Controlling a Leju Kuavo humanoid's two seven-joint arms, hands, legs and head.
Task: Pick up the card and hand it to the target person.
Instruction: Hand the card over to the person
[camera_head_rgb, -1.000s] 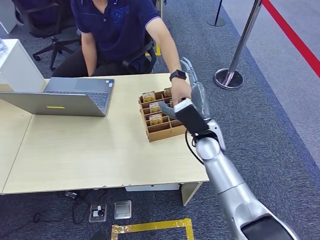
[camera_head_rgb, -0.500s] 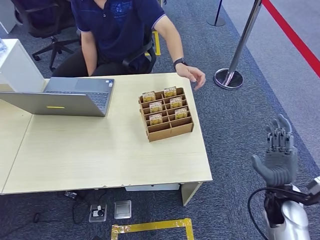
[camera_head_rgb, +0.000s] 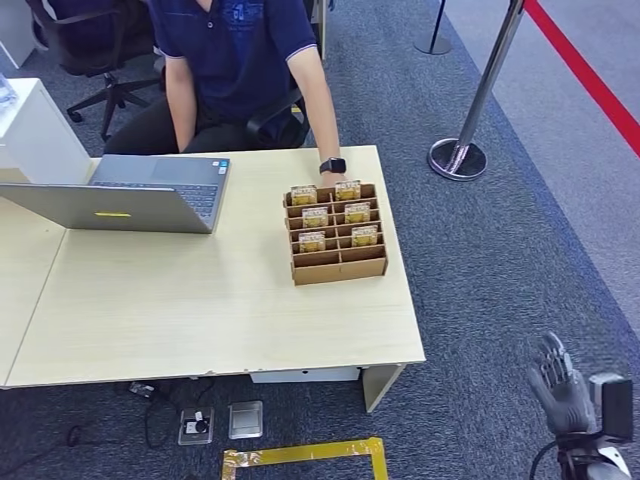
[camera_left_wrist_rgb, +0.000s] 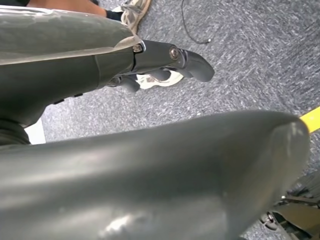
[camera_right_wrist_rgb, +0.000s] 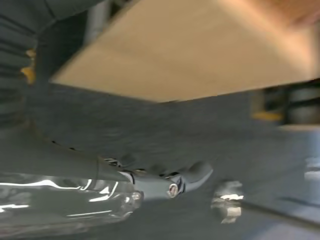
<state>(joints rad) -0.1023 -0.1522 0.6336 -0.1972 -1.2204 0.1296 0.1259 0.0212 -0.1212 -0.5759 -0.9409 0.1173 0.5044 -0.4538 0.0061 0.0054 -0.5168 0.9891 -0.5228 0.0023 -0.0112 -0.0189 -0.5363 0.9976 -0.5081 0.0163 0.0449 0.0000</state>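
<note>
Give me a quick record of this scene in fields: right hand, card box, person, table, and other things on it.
right hand: right hand low beside the table, over the carpet, holding nothing, fingers apart
card box: cardboard box with compartments on the table, six cards standing in its far rows
person: seated behind the table, one hand at the box's far edge
table: table, light wood
other: open laptop

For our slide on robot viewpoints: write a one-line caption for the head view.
Seated person's hand rests at the cardboard card box on the desk; the robot's right hand hangs low over the carpet, holding nothing.
</note>
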